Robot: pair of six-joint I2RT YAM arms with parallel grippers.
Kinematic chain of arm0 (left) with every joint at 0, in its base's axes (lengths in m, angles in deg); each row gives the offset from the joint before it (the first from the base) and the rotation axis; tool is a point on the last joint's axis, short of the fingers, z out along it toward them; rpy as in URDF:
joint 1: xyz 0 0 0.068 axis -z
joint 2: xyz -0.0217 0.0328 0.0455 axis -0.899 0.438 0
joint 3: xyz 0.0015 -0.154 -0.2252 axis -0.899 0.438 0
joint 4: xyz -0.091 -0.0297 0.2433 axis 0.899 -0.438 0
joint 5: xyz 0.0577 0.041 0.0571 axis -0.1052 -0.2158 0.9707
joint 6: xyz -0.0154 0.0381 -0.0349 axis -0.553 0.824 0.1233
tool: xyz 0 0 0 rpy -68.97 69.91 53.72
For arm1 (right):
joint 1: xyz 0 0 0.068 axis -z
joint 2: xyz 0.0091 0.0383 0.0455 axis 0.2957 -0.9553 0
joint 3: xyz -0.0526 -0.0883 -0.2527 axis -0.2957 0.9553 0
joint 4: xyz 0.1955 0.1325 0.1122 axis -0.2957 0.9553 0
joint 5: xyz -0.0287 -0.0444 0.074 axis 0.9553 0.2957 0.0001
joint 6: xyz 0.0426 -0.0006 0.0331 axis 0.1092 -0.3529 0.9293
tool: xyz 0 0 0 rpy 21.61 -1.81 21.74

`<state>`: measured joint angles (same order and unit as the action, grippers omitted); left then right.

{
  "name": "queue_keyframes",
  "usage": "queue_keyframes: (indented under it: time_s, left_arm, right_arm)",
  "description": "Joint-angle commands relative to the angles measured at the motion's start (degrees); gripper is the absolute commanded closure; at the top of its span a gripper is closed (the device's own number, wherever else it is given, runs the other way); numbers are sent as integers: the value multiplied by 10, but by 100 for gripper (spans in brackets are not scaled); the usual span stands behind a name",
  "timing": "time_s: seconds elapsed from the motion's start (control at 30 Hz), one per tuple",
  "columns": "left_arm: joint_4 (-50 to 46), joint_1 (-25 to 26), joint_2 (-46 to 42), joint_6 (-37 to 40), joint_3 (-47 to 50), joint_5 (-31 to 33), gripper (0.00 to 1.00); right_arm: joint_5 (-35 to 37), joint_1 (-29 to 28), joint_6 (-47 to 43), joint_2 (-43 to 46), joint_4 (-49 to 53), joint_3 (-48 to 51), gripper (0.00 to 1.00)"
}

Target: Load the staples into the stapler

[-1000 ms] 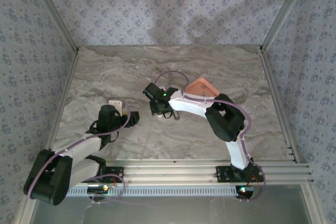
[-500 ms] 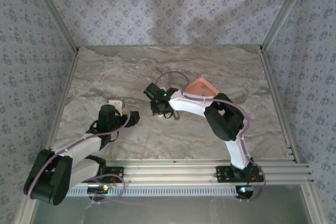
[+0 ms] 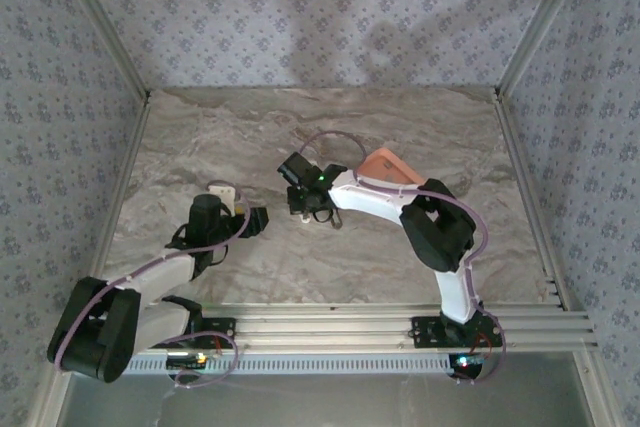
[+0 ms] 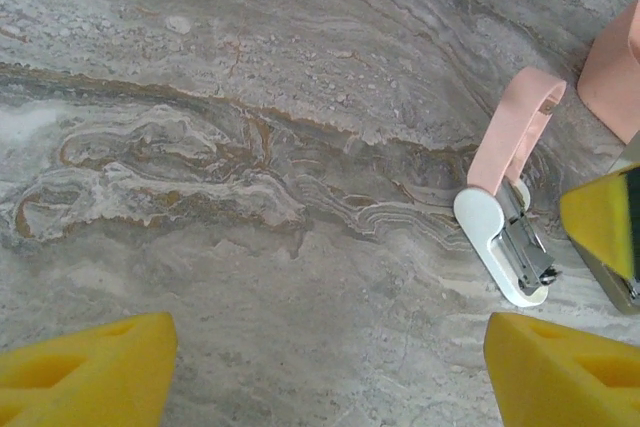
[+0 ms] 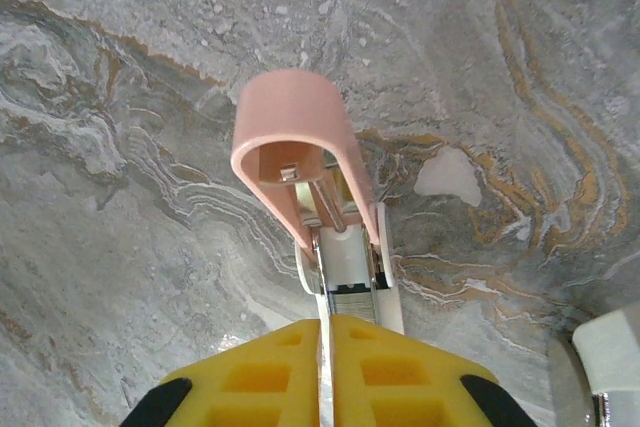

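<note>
Now | right arm [image 3: 370, 199] bent inward; right jaws shut over open stapler [image 5: 318, 197]; left jaws wide (empty), low.

Your overhead camera looks down from behind; both wrist cameras sit close above the tabletop [image 3: 220, 137], sharing the stapler [image 4: 514, 137].

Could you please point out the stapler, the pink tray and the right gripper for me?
stapler [image 4: 482, 225], left wrist view, on its white base.
pink tray [image 4: 612, 67], left wrist view, on its outer wall.
right gripper [image 5: 325, 332], right wrist view, between its shut yellow fingertips.
</note>
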<state>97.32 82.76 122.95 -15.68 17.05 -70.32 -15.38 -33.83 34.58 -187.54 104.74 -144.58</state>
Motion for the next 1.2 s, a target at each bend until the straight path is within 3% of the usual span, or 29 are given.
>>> queue_keyframes:
  time_s: [0.0, 0.2, 0.43, 0.8, 1.17]
  left_arm:
    - [10, -3, 6, 0, -18, -14, 20]
    - [14, -3, 26, -2, -28, -23, 19]
    - [22, -3, 50, -6, -52, -62, 20]
    - [-31, 16, 135, -22, -147, -148, 28]
    - [-126, 108, 272, -86, -274, -88, 32]
  right_arm:
    - [-17, 6, 9, -26, 14, 9, 90]
    - [-20, 11, 6, -32, 19, 7, 90]
    - [16, 10, -22, 47, -44, 41, 84]
    - [63, 43, -30, 195, -166, 209, 78]
    - [63, 101, -81, 289, -271, 356, 77]
